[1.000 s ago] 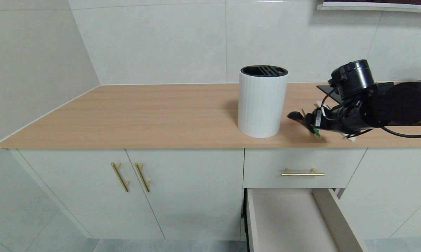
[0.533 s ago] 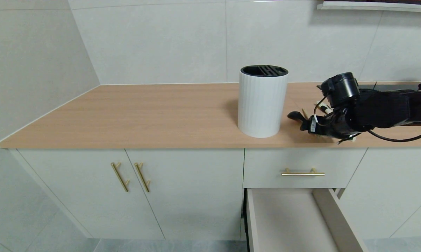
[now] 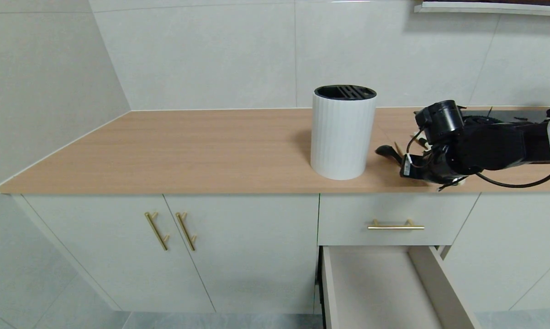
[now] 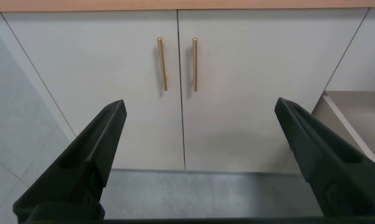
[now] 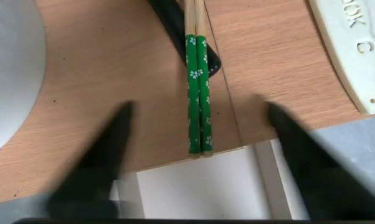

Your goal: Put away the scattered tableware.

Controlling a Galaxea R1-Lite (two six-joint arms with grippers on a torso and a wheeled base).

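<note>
— About the chopsticks [image 5: 197, 93]: where?

— Lying paired on the bench [image 3: 188, 146], green flowered ends right at the front edge, crossing over a black utensil [image 5: 175, 25]. Near the white ribbed holder [image 3: 343, 132] on one side, near a white ceramic piece [image 5: 356, 56] on the other.

— And the right pincer [image 5: 199, 134]?

— Spread wide, fingers [image 5: 113, 162] straddling the pair, apparently gripping nothing yet. Set low at the bench edge, presumably to take both sticks together by the green ends, the easiest part to reach.

— Why the open drawer [image 3: 375, 283] underneath?

— Likely meant as the destination, or else the holder's slotted top. Cannot tell which.

— Left pincer [image 4: 200, 112]?

— Open too, empty, hanging low and facing the cupboard doors [image 4: 175, 93], well clear of the work.

— Anything to watch?

— Closing squarely on both sticks, to avoid knocking one off the edge or catching the black utensil as well.
</note>
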